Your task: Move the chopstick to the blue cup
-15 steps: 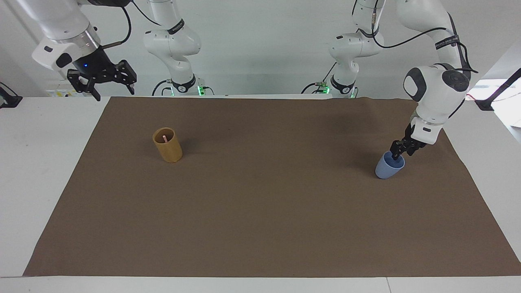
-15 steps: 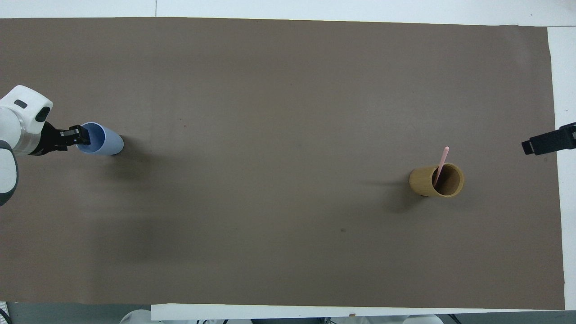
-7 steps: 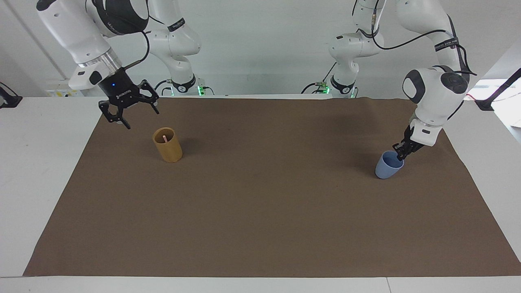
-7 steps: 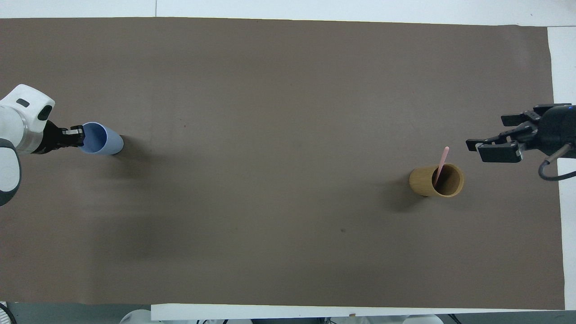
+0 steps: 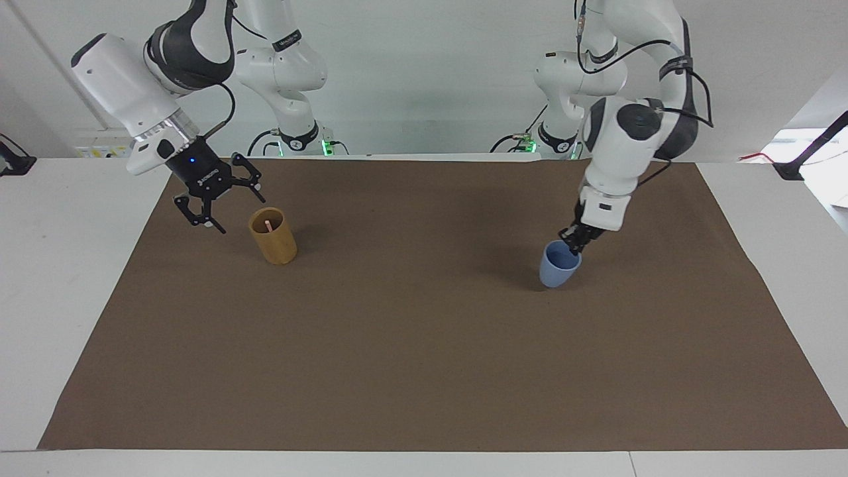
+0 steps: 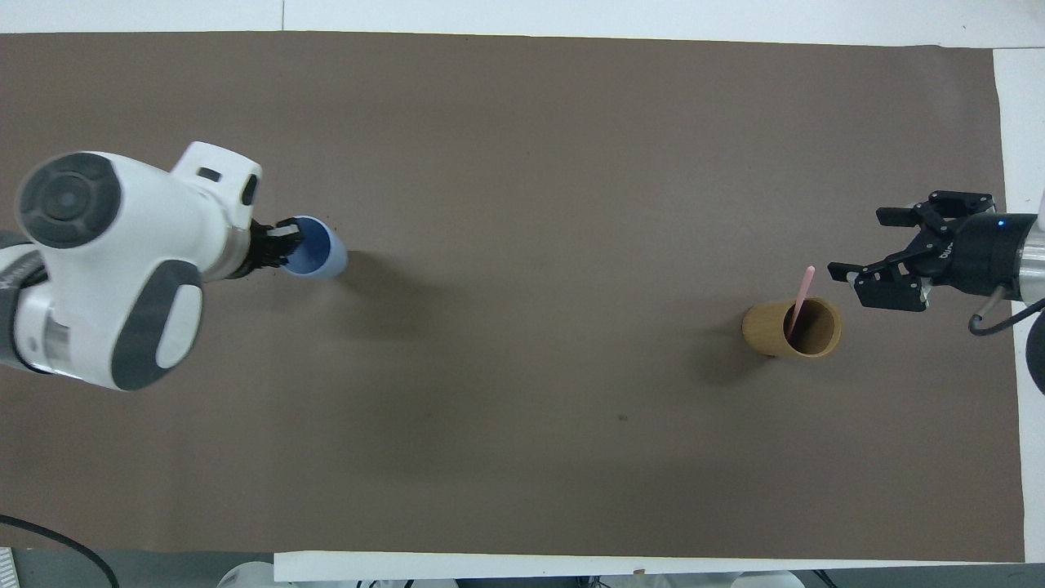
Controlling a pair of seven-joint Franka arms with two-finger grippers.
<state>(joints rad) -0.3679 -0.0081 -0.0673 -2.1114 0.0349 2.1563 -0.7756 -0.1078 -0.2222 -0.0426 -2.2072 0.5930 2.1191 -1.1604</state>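
The left gripper (image 5: pixel 574 246) is clamped on the rim of the blue cup (image 5: pixel 558 268), fingers together on the wall at the side of the rim toward the left arm's base; in the overhead view the same gripper (image 6: pixel 284 247) meets the cup (image 6: pixel 320 260) at the rim edge nearest the wrist. The cup is upright, mouth up, its body directly below and just ahead of the fingertips, over the brown mat (image 5: pixel 424 344); whether its base touches the mat cannot be told. The right gripper (image 5: pixel 228 209) hangs in the air with its fingers apart and nothing between them. In the overhead view this gripper (image 6: pixel 878 253) is just beside the holder (image 6: pixel 790 328), toward the right arm's end of the table, and clear of it. The holder (image 5: pixel 273 236) is a tan cylinder standing upright on the mat, just beside the open fingertips and lower than them. The chopstick (image 6: pixel 802 296) stands inside the holder, leaning, with its pink upper end projecting above the rim on the side away from the robots; it lies between the holder's centre and the right gripper's fingertips, not touched by them. In the facing view only the tip of the chopstick (image 5: pixel 267 225) shows inside the holder's mouth. The chopstick and the cup are well apart, at different ends of the mat.
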